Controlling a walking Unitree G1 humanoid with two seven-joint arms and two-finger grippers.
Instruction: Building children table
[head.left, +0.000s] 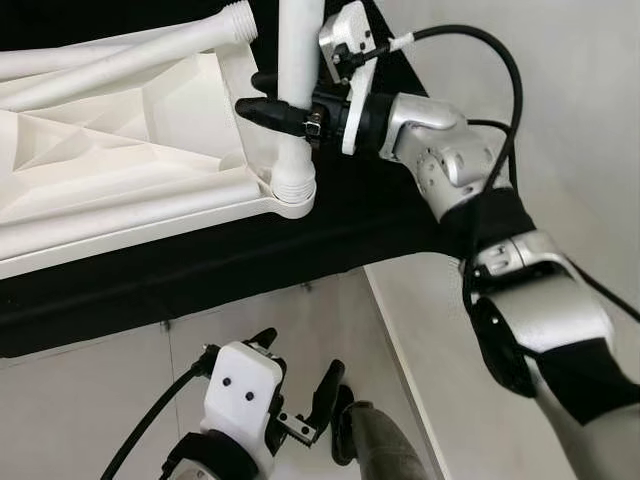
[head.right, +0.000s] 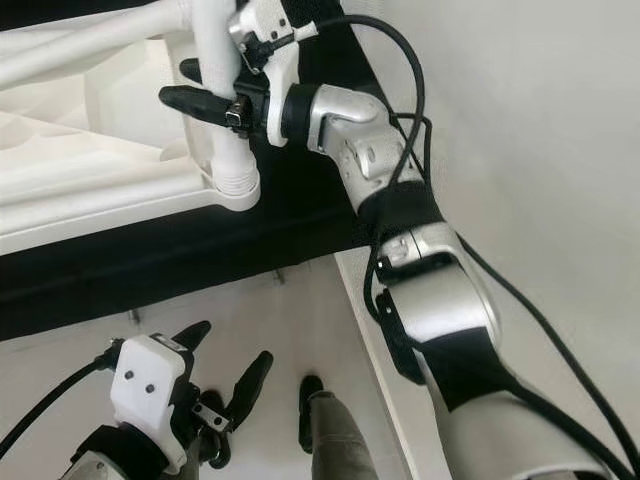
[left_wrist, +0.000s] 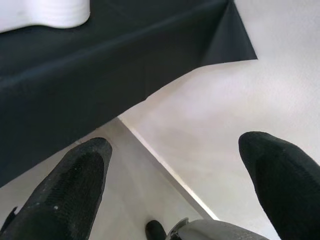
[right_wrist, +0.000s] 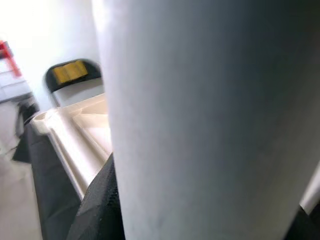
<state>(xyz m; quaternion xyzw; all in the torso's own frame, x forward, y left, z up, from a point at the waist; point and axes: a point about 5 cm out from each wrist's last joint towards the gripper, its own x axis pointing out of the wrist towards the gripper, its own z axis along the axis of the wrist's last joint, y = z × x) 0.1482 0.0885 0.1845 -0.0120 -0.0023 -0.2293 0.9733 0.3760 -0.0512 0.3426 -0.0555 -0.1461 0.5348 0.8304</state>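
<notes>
Nearest, the left hand (head.left: 297, 395) hangs low over the pale floor (head.left: 90, 400), its two black fingers spread wide and holding nothing, apparently idle. Beyond it, on the black-draped bench (head.left: 200, 270), the white plastic tabletop (head.left: 120, 140) lies underside up, presumably so its corner sockets face upward. The right hand (head.left: 265, 100) is closed around the white tubular leg (head.left: 295, 80), which stands upright with its threaded end in the corner socket (head.left: 292, 195), likely for screwing in. More loose white legs (head.left: 130, 50) lie across the tabletop farther back.
</notes>
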